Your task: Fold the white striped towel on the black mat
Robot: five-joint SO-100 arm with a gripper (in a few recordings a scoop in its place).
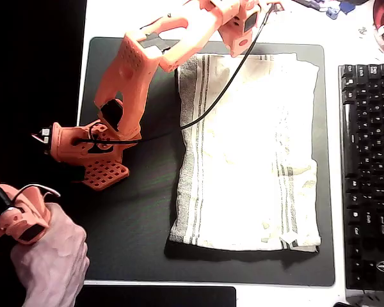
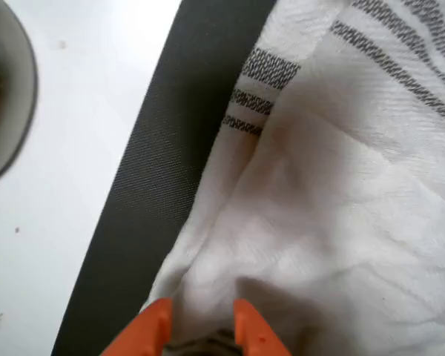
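Up close, orange two-finger gripper (image 2: 202,326) hovered open over the soft white striped terry towel (image 1: 249,153) at its edge.
Rumpled cloth lay along the flat black rectangular mat's (image 1: 134,217) far edge.

Overhead view: fixed camera straight above white worktop (image 1: 115,19), far enough to take in whole large flat black rectangular mat (image 1: 134,224).
Wrist view: rides on arm, close, looking down past orange hand (image 2: 200,326).
Shared: edge of soft white grey-striped towel (image 2: 341,208) on mat.
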